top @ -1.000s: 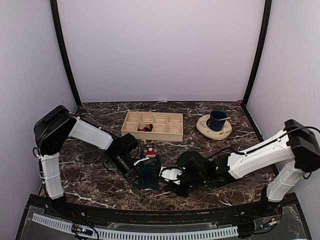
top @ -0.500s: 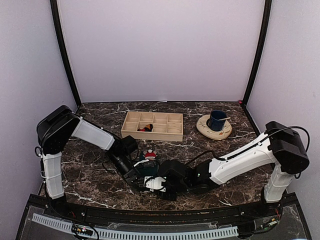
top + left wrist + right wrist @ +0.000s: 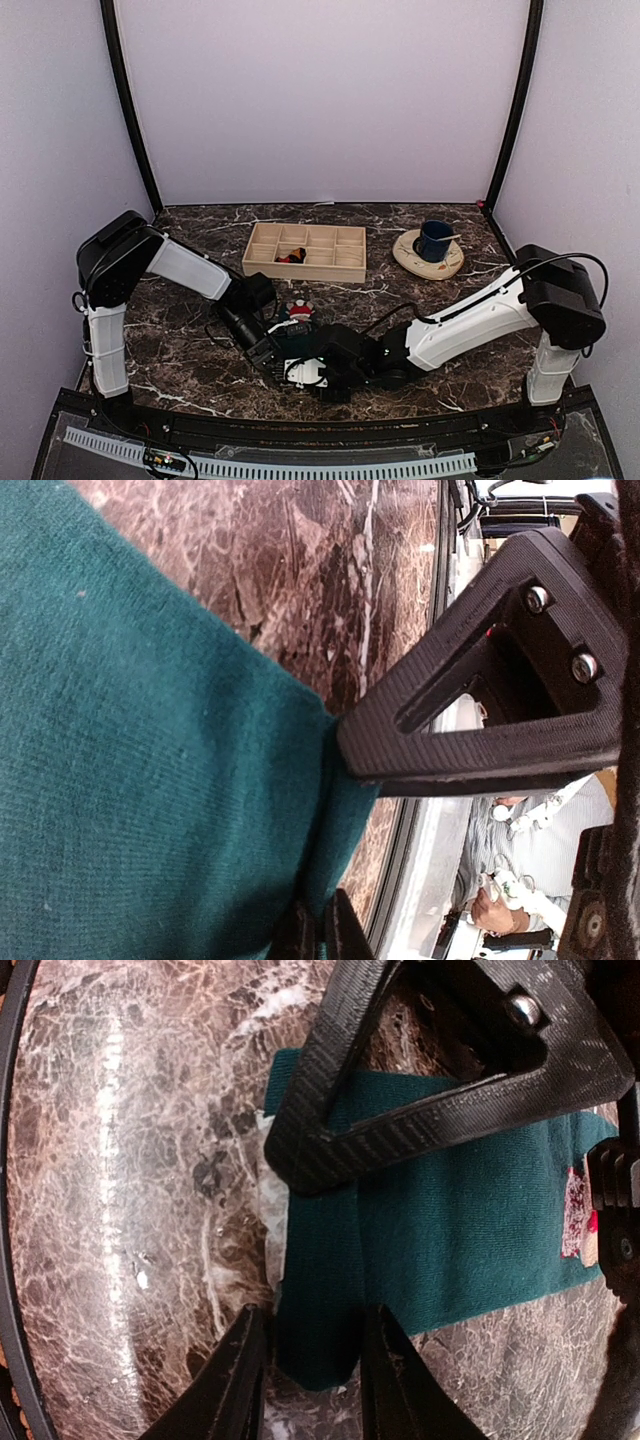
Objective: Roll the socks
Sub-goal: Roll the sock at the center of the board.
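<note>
The dark teal-green sock [image 3: 470, 1220] lies flat on the marble, and its Santa figure [image 3: 300, 307] shows at the far end. Its near end is folded into a narrow roll [image 3: 318, 1290]. My right gripper [image 3: 313, 1315] is shut on that roll, one finger pressed to each side. My left gripper [image 3: 320, 932] is shut, pinching the sock's [image 3: 130, 780] edge right beside it. In the top view the left gripper [image 3: 266, 352] and the right gripper [image 3: 302, 370] meet over the sock [image 3: 296, 338]. The black sock with orange diamonds [image 3: 291, 257] sits in a compartment of the wooden tray.
A wooden divided tray [image 3: 330, 262] stands at the back centre. A blue cup [image 3: 434, 240] on a saucer [image 3: 412, 258] is at the back right. The black table rail [image 3: 300, 425] runs close in front of both grippers.
My right arm has swung left across the table, bringing its gripper onto the sock's near end next to the left gripper. The left gripper has stayed put.
</note>
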You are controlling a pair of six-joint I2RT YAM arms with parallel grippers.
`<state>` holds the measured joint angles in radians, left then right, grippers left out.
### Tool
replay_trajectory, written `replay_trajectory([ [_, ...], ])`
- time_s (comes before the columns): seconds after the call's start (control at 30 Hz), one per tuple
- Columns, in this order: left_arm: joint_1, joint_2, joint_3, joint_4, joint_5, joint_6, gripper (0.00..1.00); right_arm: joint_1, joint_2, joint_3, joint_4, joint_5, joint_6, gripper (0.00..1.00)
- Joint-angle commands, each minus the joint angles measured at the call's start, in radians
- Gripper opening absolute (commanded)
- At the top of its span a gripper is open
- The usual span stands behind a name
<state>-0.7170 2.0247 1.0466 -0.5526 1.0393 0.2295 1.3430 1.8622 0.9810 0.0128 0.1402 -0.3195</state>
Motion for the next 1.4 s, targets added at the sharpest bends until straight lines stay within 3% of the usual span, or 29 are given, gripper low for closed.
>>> replay_trajectory([
  [0.0, 0.004, 0.012, 0.013, -0.038, 0.005, 0.028, 0.02, 0.007, 0.026, 0.02, 0.0, 0.011, -0.018, 0.29],
  [0.1, 0.004, 0.014, 0.014, -0.039, 0.006, 0.029, 0.02, 0.006, 0.042, 0.029, -0.011, 0.005, -0.021, 0.26],
  [0.27, 0.004, 0.014, 0.015, -0.045, 0.01, 0.033, 0.02, -0.012, 0.062, 0.043, -0.049, -0.029, -0.006, 0.1],
  [0.5, 0.004, 0.001, 0.011, -0.028, -0.018, 0.004, 0.07, -0.041, 0.063, 0.031, -0.084, -0.069, 0.04, 0.03],
  [0.73, 0.016, -0.082, -0.039, 0.05, -0.077, -0.077, 0.24, -0.068, 0.038, 0.006, -0.088, -0.111, 0.082, 0.0],
  [1.37, 0.056, -0.319, -0.141, 0.231, -0.24, -0.21, 0.3, -0.148, 0.014, 0.022, -0.127, -0.313, 0.153, 0.0],
])
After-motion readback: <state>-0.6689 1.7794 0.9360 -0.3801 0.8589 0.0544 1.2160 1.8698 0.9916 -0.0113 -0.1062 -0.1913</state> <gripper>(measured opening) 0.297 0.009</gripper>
